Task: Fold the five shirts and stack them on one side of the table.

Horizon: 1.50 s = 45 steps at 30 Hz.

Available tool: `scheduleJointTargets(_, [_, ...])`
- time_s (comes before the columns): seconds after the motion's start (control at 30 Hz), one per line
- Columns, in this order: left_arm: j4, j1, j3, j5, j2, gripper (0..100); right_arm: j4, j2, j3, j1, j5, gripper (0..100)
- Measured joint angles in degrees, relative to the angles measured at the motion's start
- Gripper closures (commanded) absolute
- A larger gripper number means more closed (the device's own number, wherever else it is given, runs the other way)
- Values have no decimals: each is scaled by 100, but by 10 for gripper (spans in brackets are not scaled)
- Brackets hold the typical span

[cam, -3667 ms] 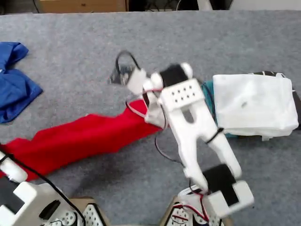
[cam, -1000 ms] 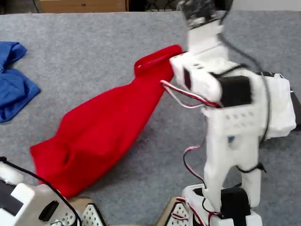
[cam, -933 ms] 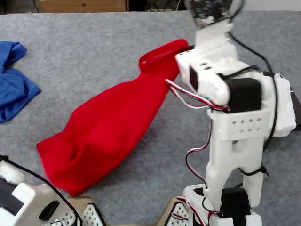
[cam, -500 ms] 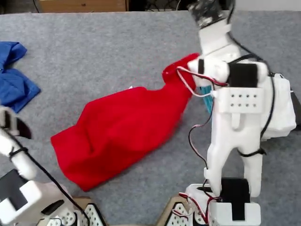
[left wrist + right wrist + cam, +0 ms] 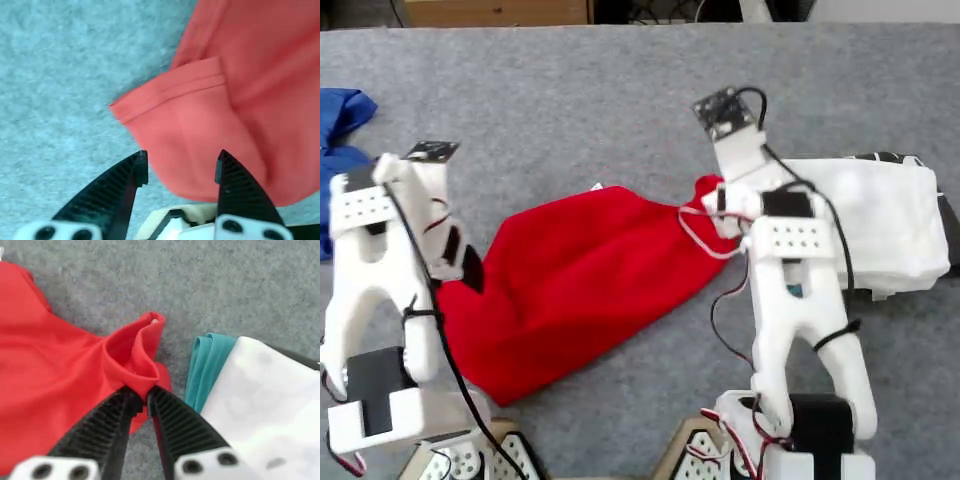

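A red shirt [image 5: 580, 285] lies bunched across the middle of the grey table. My right gripper [image 5: 142, 395] is shut on a pinched fold of the red shirt [image 5: 60, 370] at its right end, beside the folded stack [image 5: 860, 225]. That stack has a white shirt [image 5: 265, 405] on top and a teal one [image 5: 202, 367] under it. My left gripper [image 5: 180, 167] hangs open just over a hemmed corner of the red shirt [image 5: 210, 115] at its left end, nothing between the fingers. A blue shirt [image 5: 342, 115] lies crumpled at the table's far left edge.
The left arm [image 5: 385, 270] stands over the table's left front, the right arm [image 5: 795, 300] over the right front. Bare grey table [image 5: 570, 110] stretches behind the red shirt. A dark garment edge [image 5: 948, 215] peeks from under the stack at the right.
My right gripper has dragged the red shirt's end up and right toward the stack. The left arm swung in from the front left corner to the shirt's left end.
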Motion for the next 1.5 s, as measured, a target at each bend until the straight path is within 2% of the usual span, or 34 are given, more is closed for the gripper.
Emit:
scheduleJointTargets(0.23, [-26, 923, 0, 1292, 0, 762, -492, -431, 721, 0, 0, 985])
scheduleJointTargets(0.33, [-281, 1169, 26, 1952, 0, 767, -519, -571, 738, 0, 0, 986])
scheduleJointTargets(0.47, [-677, 1240, 369, 2426, 0, 884, -519, -730, 738, 0, 0, 986])
scheduleJointTargets(0.57, [-782, 1213, 431, 2470, 0, 975, -519, -879, 738, 0, 0, 986])
scheduleJointTargets(0.63, [-809, 1108, 448, 2470, 0, 952, -519, -985, 738, 0, 0, 986])
scheduleJointTargets(0.77, [-809, 923, 738, 2136, 9, 971, -519, -1196, 738, 0, 0, 985])
scheduleJointTargets(0.97, [-800, 598, 774, 2022, 105, 970, -158, -1327, 721, 0, 0, 985])
scheduleJointTargets(1.03, [-633, 563, 659, 2040, 105, 938, -9, -1327, 589, 9, 0, 985])
scheduleJointTargets(1.2, [-9, 589, -158, 2013, 105, 737, 237, -1327, 387, 9, 0, 985])
scheduleJointTargets(1.3, [35, 721, -343, 1996, 105, 763, 237, -1327, 387, 9, 0, 985])
scheduleJointTargets(1.5, [-668, 791, 0, 1978, 905, 780, 237, -1327, 387, 9, -141, 985])
